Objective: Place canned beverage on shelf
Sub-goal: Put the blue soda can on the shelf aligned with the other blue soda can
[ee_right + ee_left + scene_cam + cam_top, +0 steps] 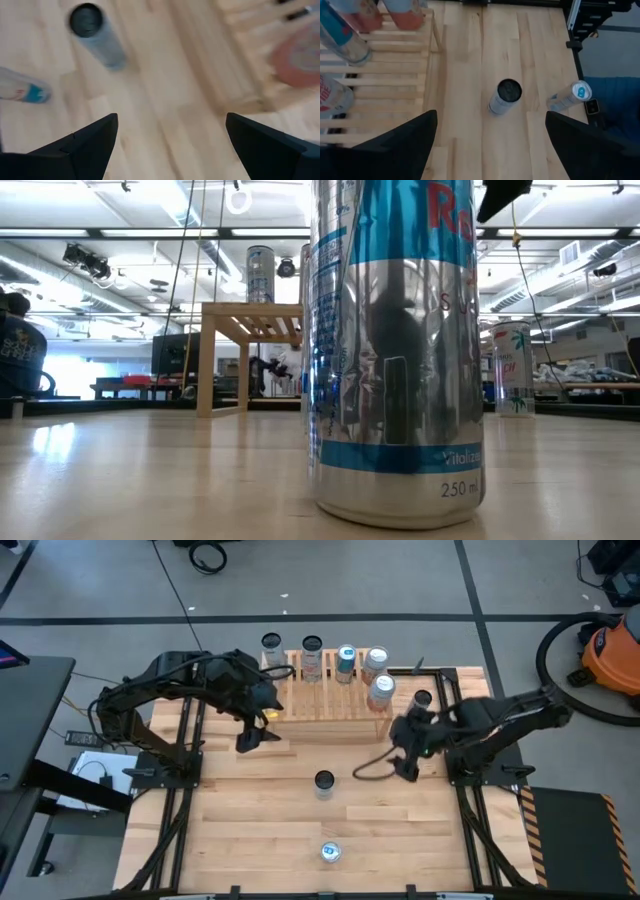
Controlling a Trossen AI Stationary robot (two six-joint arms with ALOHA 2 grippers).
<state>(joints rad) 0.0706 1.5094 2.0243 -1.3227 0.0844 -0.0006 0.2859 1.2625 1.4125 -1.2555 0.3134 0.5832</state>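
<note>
We look down on the light wooden plank table, and the low light-wood slatted shelf stands at its far edge, about midway along. On the slats stand five upright cans: a grey can, a white and red can, a teal-banded can, and two pale cans with reddish print, the last nearest the shelf's right front corner. The grey can stands at the shelf's far left corner.

The left tool hovers by the shelf's left front corner, fingers spread wide apart and gripping nothing. From its wrist we see the slats, and beyond them the dark-topped silver can upright on bare planks.

That dark-topped can sits near the table's centre, well clear of the shelf. A second drink, the blue and silver slim can, stands close to the near edge, so close to the low camera that it fills that view.

The right tool hangs right of the centre can, just in front of the shelf's right end, its fingers also wide apart and empty. Another dark-topped can stands just right of the shelf.
</note>
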